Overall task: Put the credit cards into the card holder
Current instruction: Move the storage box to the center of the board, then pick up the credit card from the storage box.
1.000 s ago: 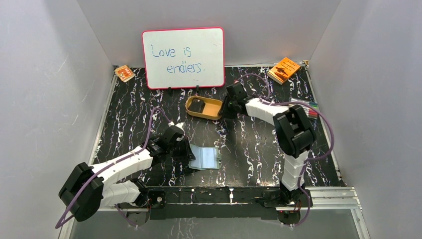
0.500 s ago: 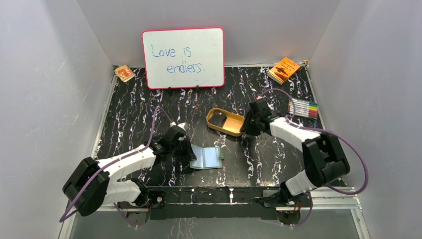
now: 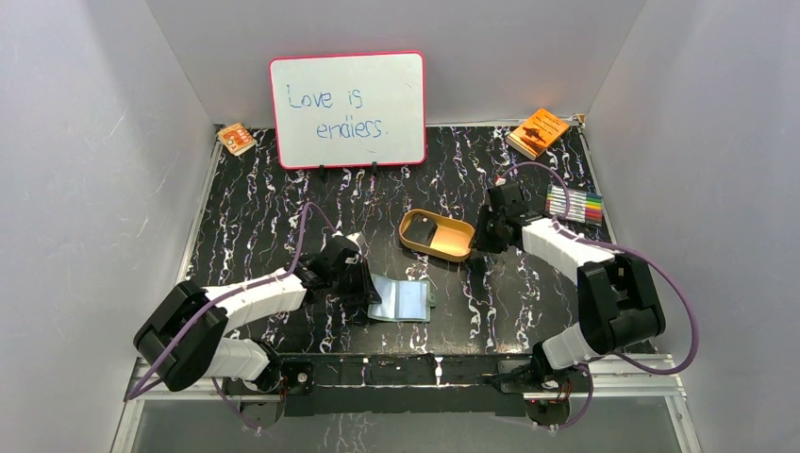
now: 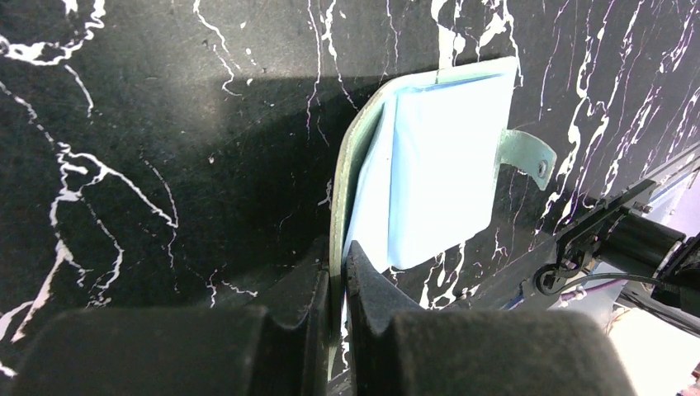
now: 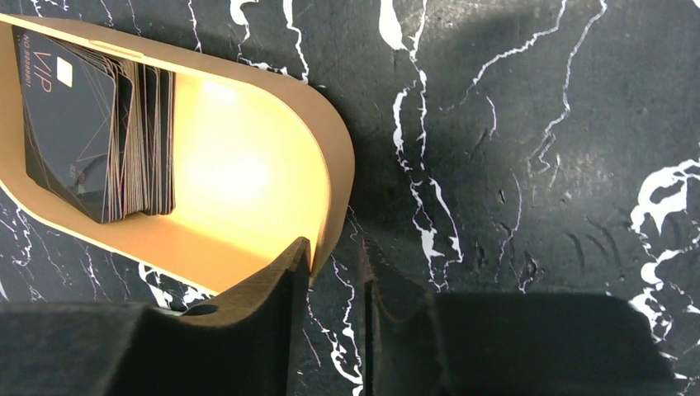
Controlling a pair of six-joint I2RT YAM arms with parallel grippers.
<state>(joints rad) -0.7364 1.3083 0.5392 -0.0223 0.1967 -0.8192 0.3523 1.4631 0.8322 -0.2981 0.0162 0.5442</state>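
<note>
Left hand [image 4: 337, 252] is pinched shut on the near edge of the card holder's [image 4: 437, 165] green cover. The right hand [image 5: 333, 246] stands narrow astride the end rim of the tray [image 5: 248, 173], one finger inside the wall and one outside; whether it truly clamps the rim I cannot tell. Everything sits on the black worktop [image 3: 264, 217], which is veined with white. At its far edge a whiteboard [image 3: 347, 109] in a pink-red frame stands upright, with "Love is endless." handwritten in blue. The tan-orange oval tray lies right of centre. The card holder lies open near the front centre, apart from the tray, its pale bluish sleeves facing up and its snap tab [image 4: 528, 157] jutting from the side away from the left hand. An orange printed booklet [image 3: 538, 132] sits in the far right corner, a row of coloured markers [image 3: 575, 203] lies just beyond the right forearm, and a small orange packet [image 3: 236, 139] sits far left beside the whiteboard. The credit cards [image 5: 74, 124] lie fanned in the tray's end away from the right hand; the top one is dark and printed "VIP", with smaller lettering too fine to read.
</note>
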